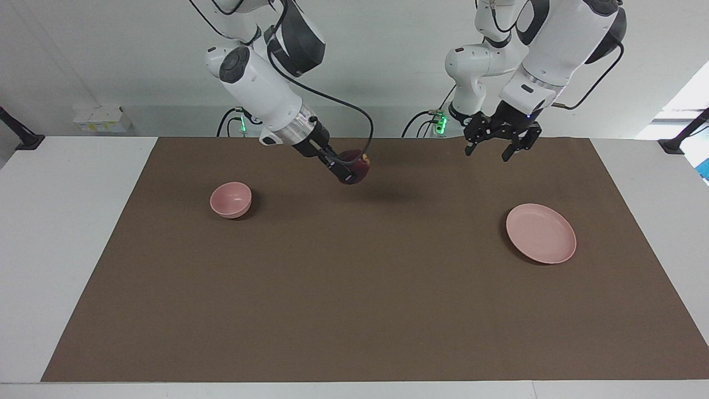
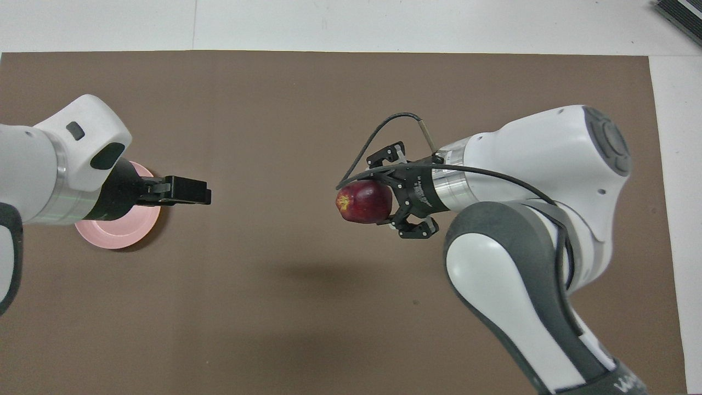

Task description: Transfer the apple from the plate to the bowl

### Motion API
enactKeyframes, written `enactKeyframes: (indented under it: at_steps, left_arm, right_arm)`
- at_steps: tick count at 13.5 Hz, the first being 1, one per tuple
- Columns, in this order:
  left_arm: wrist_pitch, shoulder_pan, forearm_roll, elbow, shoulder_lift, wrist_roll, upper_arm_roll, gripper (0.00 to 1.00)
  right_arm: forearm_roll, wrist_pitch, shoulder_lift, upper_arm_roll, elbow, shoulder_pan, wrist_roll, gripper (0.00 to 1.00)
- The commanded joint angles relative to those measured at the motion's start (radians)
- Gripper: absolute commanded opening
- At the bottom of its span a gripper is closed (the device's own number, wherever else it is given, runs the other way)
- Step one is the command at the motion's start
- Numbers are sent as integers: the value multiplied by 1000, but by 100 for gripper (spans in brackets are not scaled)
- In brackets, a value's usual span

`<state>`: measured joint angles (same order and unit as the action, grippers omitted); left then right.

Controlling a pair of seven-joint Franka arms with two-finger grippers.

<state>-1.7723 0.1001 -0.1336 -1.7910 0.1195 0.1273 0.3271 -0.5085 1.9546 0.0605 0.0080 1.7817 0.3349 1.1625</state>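
Observation:
My right gripper is shut on the dark red apple and holds it in the air over the brown mat, between the bowl and the plate. The overhead view shows the same hold, with the apple's yellowish patch turned toward the left arm's end. The small pink bowl stands empty toward the right arm's end; in the overhead view my right arm hides it. The flat pink plate lies empty toward the left arm's end. My left gripper is open and moves through the air, partly covering the plate in the overhead view.
A brown mat covers most of the white table. The right arm's black cable loops above its wrist.

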Motion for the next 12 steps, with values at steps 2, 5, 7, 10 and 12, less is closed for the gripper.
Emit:
enactKeyframes:
  at_steps: [2, 5, 7, 10, 12]
  left_arm:
    - [62, 3, 77, 71, -7, -114, -61, 100]
    - [303, 3, 83, 264, -64, -202, -112, 100]
    - [340, 3, 126, 288, -75, -204, -111, 100]
    - [340, 36, 120, 260, -60, -216, -112, 100]
    - [340, 41, 120, 252, -55, -216, -115, 100]
  right_arm:
    - [155, -34, -45, 6, 8, -28, -173, 0]
    - [284, -36, -47, 6, 8, -39, -335, 0]
    - [303, -55, -47, 7, 10, -75, -459, 0]
    - [370, -72, -73, 9, 53, -123, -614, 0]
    - [383, -74, -97, 9, 99, -173, -706, 0]
